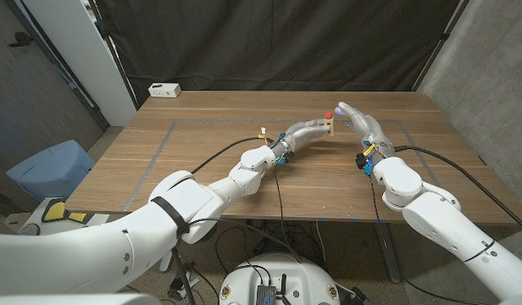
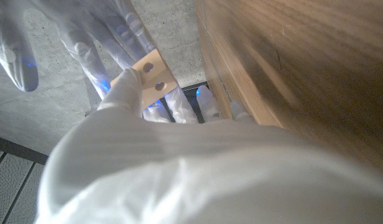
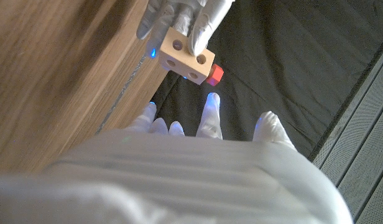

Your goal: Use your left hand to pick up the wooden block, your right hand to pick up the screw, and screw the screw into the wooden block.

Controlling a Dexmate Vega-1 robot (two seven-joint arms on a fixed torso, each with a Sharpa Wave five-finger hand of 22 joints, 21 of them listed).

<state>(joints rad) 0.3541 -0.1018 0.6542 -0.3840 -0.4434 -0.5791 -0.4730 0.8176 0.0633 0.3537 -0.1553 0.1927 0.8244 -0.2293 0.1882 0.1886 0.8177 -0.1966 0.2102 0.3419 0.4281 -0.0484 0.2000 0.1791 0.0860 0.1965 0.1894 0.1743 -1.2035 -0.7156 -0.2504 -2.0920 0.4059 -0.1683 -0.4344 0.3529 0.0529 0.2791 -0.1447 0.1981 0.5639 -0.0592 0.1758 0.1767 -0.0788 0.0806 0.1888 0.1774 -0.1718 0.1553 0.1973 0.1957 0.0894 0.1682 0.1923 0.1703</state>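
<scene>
On the wooden table (image 1: 244, 169), grey tape lines (image 1: 163, 148) frame the work area, with a white box (image 1: 164, 89) at the far corner around ten o'clock. Above mid-table, the left hand (image 1: 308, 133) pinches the pale wooden block (image 1: 330, 128), a square-edged oblong with round holes. The red screw (image 1: 329, 112) sits in its face. At three o'clock of it, the right hand (image 1: 358, 120) hovers, fingers spread, holding nothing.
</scene>
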